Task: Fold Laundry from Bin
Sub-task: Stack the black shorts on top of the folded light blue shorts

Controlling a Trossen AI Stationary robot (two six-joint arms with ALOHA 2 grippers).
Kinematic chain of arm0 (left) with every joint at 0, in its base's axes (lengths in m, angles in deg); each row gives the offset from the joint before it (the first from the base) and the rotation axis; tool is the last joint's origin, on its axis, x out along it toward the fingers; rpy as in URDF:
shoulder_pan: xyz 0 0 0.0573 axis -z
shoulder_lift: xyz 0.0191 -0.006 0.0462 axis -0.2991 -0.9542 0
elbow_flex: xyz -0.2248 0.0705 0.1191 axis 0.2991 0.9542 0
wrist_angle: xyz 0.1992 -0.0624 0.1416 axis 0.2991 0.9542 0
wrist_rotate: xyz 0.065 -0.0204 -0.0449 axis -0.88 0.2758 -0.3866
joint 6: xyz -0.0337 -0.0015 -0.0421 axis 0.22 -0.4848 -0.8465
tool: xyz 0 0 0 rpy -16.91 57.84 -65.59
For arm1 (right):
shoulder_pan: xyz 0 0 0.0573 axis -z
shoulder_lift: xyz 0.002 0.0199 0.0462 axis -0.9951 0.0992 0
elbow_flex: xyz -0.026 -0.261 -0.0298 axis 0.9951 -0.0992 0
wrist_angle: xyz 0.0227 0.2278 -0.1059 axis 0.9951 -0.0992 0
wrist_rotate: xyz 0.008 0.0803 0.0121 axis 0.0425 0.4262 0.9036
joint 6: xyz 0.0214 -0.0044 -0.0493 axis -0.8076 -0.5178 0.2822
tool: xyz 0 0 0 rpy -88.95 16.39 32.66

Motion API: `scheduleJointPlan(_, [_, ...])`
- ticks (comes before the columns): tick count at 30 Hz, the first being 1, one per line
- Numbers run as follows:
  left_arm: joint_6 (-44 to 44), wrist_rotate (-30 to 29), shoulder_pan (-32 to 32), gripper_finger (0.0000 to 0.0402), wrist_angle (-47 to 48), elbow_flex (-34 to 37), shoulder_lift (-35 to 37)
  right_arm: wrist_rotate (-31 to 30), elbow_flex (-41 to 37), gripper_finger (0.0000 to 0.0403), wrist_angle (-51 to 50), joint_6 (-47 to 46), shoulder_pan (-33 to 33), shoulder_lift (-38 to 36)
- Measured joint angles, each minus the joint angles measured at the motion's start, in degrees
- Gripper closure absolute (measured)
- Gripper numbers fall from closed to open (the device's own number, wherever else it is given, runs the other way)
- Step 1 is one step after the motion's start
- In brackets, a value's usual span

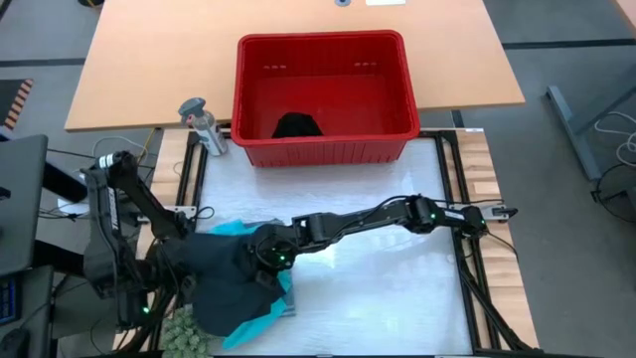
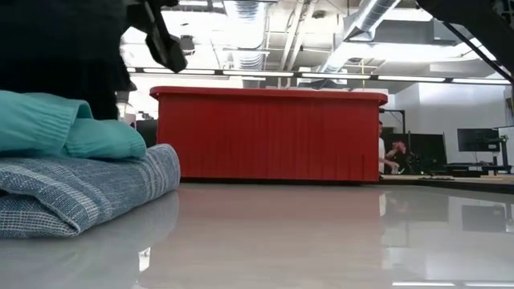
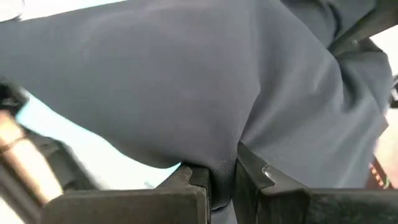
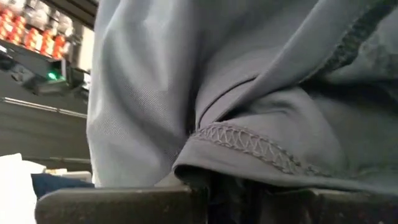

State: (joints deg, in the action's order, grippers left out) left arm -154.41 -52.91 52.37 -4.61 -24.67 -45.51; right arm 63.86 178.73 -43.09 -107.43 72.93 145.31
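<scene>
A black garment [image 1: 224, 278] is held pinched by both end effectors, left [image 3: 222, 177] and right [image 1: 270, 254], apparently draped over the folded turquoise and striped pile [image 2: 76, 172] at seven o'clock on the surface [image 1: 378, 288], the red bin [image 1: 323, 94] lying toward twelve.

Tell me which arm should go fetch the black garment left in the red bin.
Right, probably. The right tool stretches across the table on a long reach, its base at the table's right edge. The left tool is pinched on the dark garment at the near-left corner.
</scene>
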Motion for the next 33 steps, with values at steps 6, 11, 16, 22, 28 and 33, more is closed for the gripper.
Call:
scheduleJointPlan(6, [0.0,-1.8,-1.6,0.0386,-2.2,0.1,-4.8,-0.1,0.0,0.0334,-4.8,0.2,0.2,-0.3])
scheduleJointPlan(11, [0.1,-1.6,-1.9,0.0383,-3.2,0.1,-6.3,-1.6,0.0,0.0334,-6.7,0.6,-0.2,-0.3])
scheduleJointPlan(16, [1.9,-0.8,-1.9,0.0342,-4.0,0.1,-5.1,-2.0,0.0,0.0256,-9.6,0.6,-0.1,-0.3])
scheduleJointPlan(22, [2.2,1.7,-0.8,0.0254,-3.5,0.1,-1.2,-1.7,0.0,0.0138,-15.1,1.0,0.4,-0.3])
scheduleJointPlan(28, [0.5,9.2,2.2,0.0195,1.0,0.1,1.8,-1.5,0.0,0.012,-19.6,3.6,1.0,-1.0])
scheduleJointPlan(33, [-0.6,6.9,3.0,0.0191,5.0,-0.3,4.7,-1.5,0.0,0.0118,-23.0,6.7,1.7,-3.0])
